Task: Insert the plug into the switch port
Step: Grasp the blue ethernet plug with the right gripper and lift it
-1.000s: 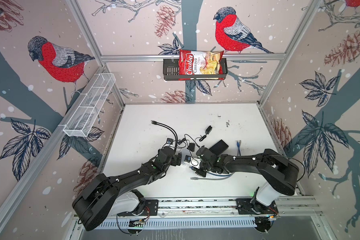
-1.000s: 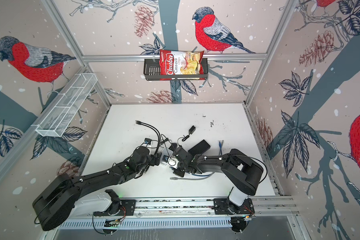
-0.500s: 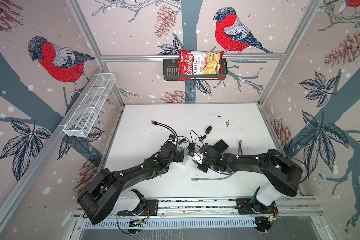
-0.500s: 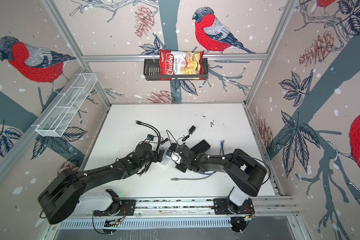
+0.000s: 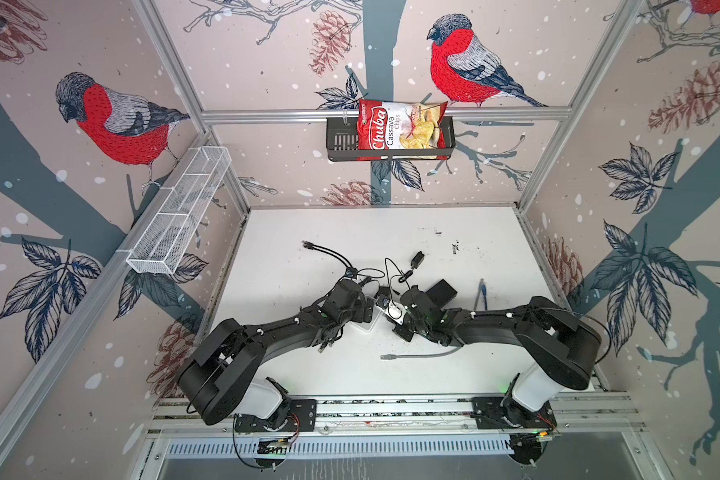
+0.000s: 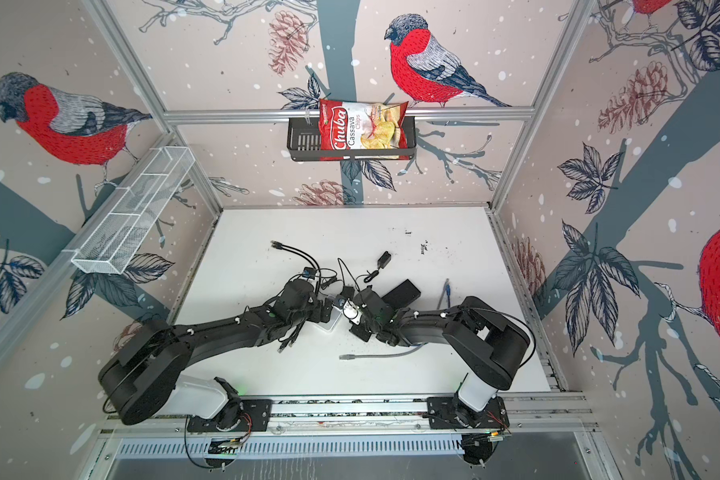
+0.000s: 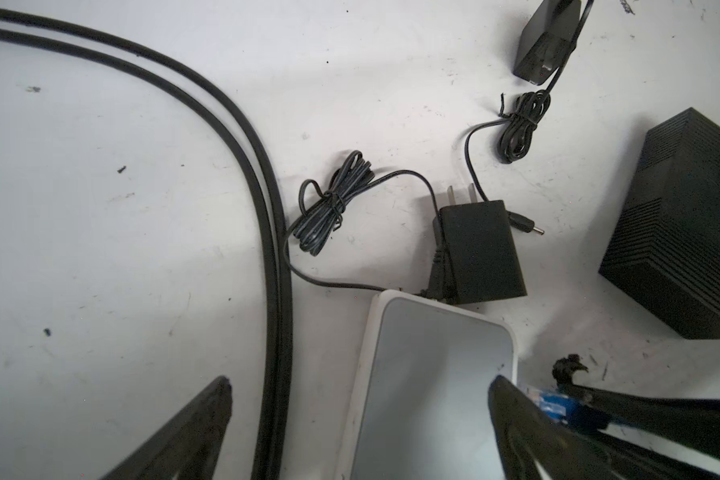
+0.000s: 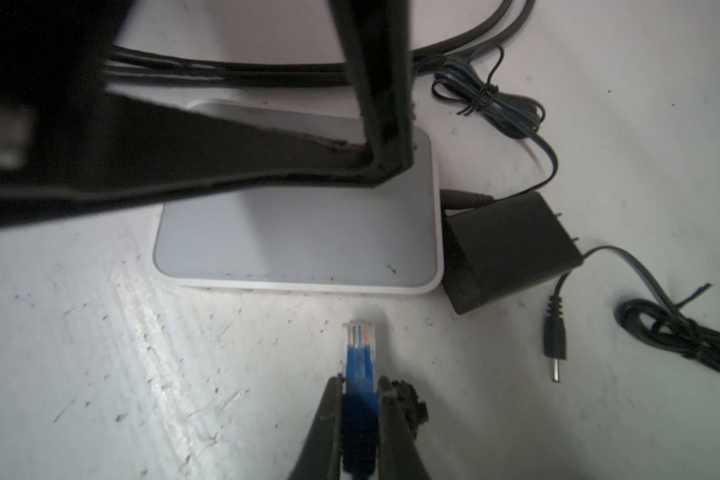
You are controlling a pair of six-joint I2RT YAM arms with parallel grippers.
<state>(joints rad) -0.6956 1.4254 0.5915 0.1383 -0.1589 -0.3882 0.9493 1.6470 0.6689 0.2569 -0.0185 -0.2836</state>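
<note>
Clutter first: a black power adapter [image 8: 512, 249] sits against the short side of the switch [image 8: 300, 245], just beside the plug's line. Its cord is bundled behind it. A loose barrel connector [image 8: 555, 353] lies near it on the table. Flat black cables [image 7: 262, 187] curve past the switch's far side. A ribbed black box [image 7: 682, 232] and a second adapter [image 7: 547, 37] lie further out. A grey network cable [image 5: 420, 355] lies near the front of the table, apart from the rest.

The table [image 5: 474, 249] is white, scuffed and speckled. The walls [image 5: 267, 62] carry a bird-and-pinecone print. On the back wall a black basket [image 5: 341, 141] holds a Chuba cassava chips bag [image 5: 400, 131]. A white wire basket [image 5: 179, 212] hangs on the left wall.

Both arms reach low from the front rail and meet wrist to wrist mid-table. My right pincer [image 8: 360, 384] is clamped narrow on the blue plug [image 8: 360, 345]. The plug's clear tip points at the switch's long edge, near it but not touching and not inserted. I cannot see the ports. My left pincer [image 7: 360, 386] is spread wide over the switch, one finger above its far corner, gripping nothing.
</note>
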